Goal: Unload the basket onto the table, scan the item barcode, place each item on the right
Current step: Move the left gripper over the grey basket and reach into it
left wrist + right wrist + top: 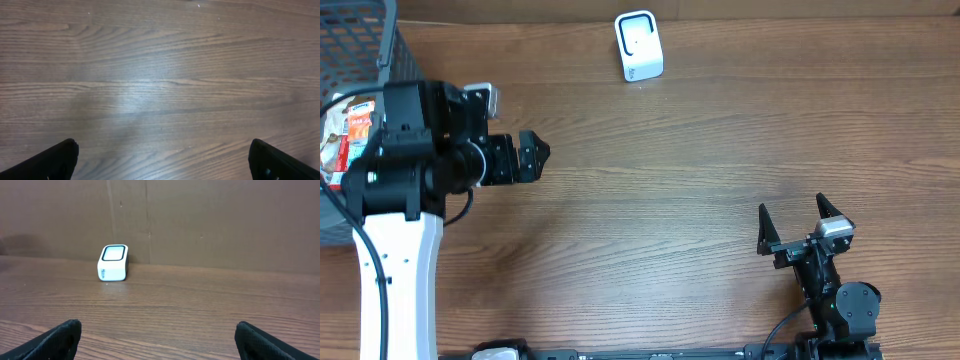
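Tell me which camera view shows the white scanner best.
The right wrist view: the white scanner stands unobstructed, with its dark-framed face and side visible. The overhead view shows it from above, near the table's far edge. The left wrist view misses it, showing only wood.

The left arm (pixel 408 290) has a long white part and fat black joints, with a thin black cable (pixel 380 275). The right arm (pixel 828 285) is black with a small grey block (pixel 834 228).
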